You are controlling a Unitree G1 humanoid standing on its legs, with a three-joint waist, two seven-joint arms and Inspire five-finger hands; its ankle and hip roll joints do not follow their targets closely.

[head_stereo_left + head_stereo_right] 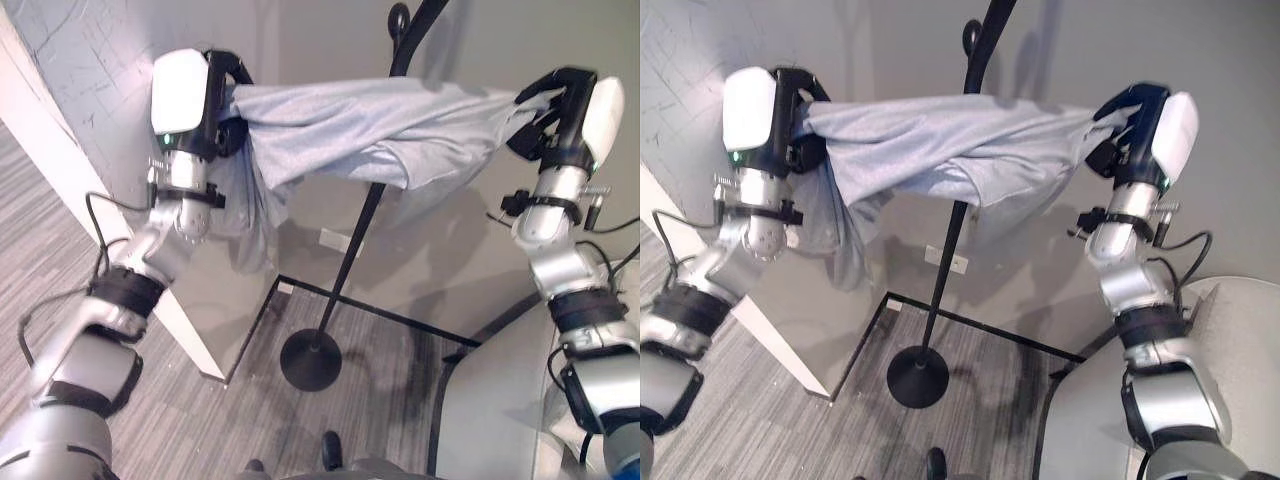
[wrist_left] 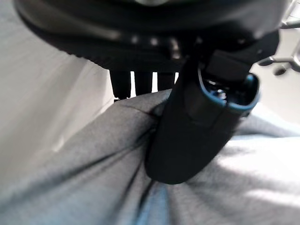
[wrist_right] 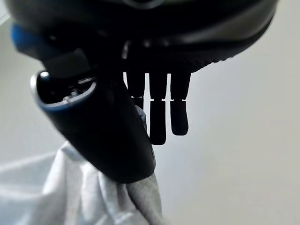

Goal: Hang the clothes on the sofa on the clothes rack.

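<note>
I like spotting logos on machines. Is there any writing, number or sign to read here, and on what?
None can be read.
The grey garment, pinched by the left hand and right hand, is plain.
The black clothes rack bears no label.
The white wall plate behind the rack shows no legible marking.

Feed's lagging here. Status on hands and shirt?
Left hand and right hand both pinch the grey shirt, stretched across the rack pole. Nothing blocking.
</note>
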